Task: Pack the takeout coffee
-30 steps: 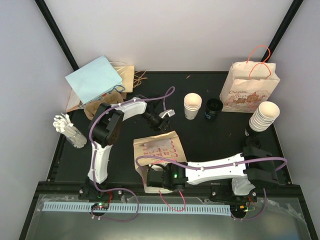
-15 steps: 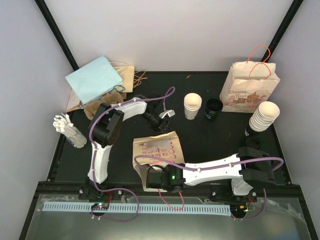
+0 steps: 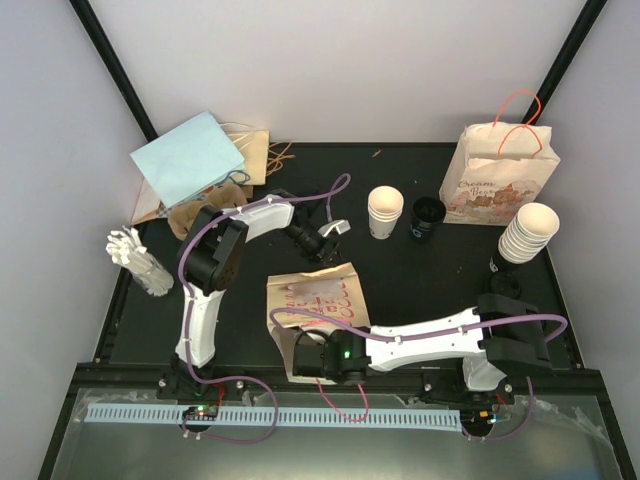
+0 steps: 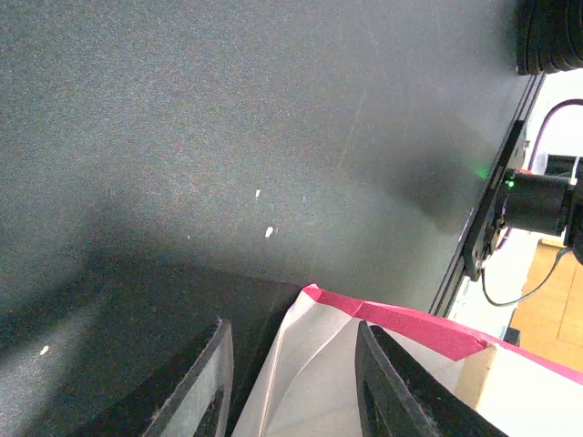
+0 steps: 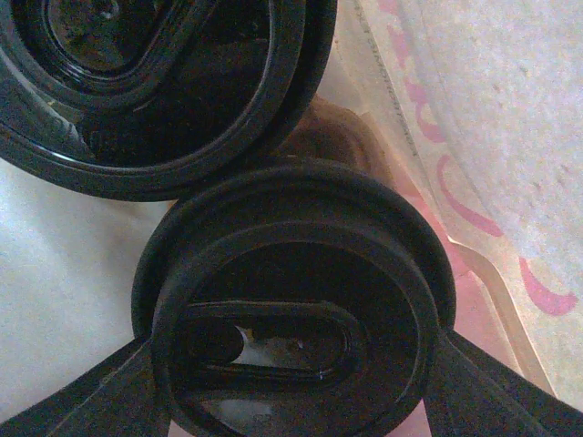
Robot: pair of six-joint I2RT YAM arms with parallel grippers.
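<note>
Top: right gripper [image 3: 305, 358] sits in the mouth of the lying pink-printed paper bag [image 3: 318, 295], centre-near; left gripper [image 3: 328, 232] over its far edge.
L wrist: jaws apart, empty — prob. to steady bag.
R wrist: grip closed on black-lidded coffee cup [image 5: 291, 309] inside bag, beside second black lid [image 5: 155, 82].

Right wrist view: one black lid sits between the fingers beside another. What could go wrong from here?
The round black plastic lid in the right gripper crowds the second black lid; pushing further could pop one off. The left gripper only straddles a corner of the pink-edged white paper bag, so the bag might slide.
</note>
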